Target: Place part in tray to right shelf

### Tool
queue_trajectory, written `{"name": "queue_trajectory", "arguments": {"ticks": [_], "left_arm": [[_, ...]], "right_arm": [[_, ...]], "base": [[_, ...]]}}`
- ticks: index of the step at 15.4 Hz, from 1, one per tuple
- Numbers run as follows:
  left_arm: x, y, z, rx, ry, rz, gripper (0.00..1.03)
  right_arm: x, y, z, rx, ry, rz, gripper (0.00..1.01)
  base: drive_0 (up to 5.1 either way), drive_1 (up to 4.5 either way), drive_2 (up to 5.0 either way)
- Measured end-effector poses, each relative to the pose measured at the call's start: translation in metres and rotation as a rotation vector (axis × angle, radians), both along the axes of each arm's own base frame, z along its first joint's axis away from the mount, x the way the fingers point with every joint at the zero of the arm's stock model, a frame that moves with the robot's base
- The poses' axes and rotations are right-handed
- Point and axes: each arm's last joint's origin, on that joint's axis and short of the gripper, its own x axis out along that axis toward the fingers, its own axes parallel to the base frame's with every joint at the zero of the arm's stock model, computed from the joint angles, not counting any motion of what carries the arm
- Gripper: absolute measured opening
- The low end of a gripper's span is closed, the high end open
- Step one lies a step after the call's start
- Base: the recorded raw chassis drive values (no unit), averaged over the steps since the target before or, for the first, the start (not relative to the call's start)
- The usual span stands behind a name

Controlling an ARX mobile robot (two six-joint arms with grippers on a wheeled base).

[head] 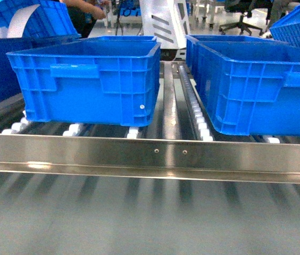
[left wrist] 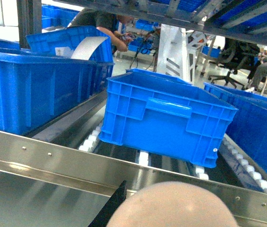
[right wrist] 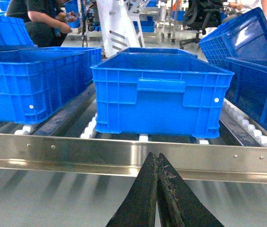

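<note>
Up close, the right gripper (right wrist: 158, 189) has its dark fingers pressed together on nothing, before the right shelf's steel rail (right wrist: 133, 151). The left gripper is nearly shut; a pinkish-beige rounded surface (left wrist: 171, 205) fills its view. Blue crates (head: 89, 79) sit on white rollers (head: 200, 119). No blue part shows.

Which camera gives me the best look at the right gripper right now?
The right wrist view: the right gripper fills the bottom centre, its dark fingers pressed together, empty, pointing at the steel front rail and a blue crate. The head view and the left wrist view show nothing of it.
</note>
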Motion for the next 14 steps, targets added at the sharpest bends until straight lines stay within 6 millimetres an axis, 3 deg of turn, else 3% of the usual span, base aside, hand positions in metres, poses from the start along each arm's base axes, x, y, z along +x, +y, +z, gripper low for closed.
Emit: {"name": "queue_trajectory", "arguments": {"ticks": [4,5,13,14], "left_arm": [[-0.012,0.000,-0.007,0.000,0.050,-0.001,0.12],[-0.014,0.000,-0.001,0.002,-0.015,0.001,0.12],[-0.014,0.000,-0.003,0.002,0.008,0.000,0.12],[-0.014,0.000,-0.003,0.002,0.008,0.000,0.12]], "right_arm": [[0.000,0.000,0.000,0.000,0.001,0.000,0.02],[0.000,0.000,0.000,0.000,-0.001,0.000,0.02],[0.000,0.000,0.000,0.000,0.000,0.000,0.02],[0.000,0.000,0.000,0.000,0.000,0.000,0.09]], "base": [[0.0,0.00,0.0],[0.0,0.00,0.0],[0.0,0.00,0.0],[0.0,0.00,0.0]]}}
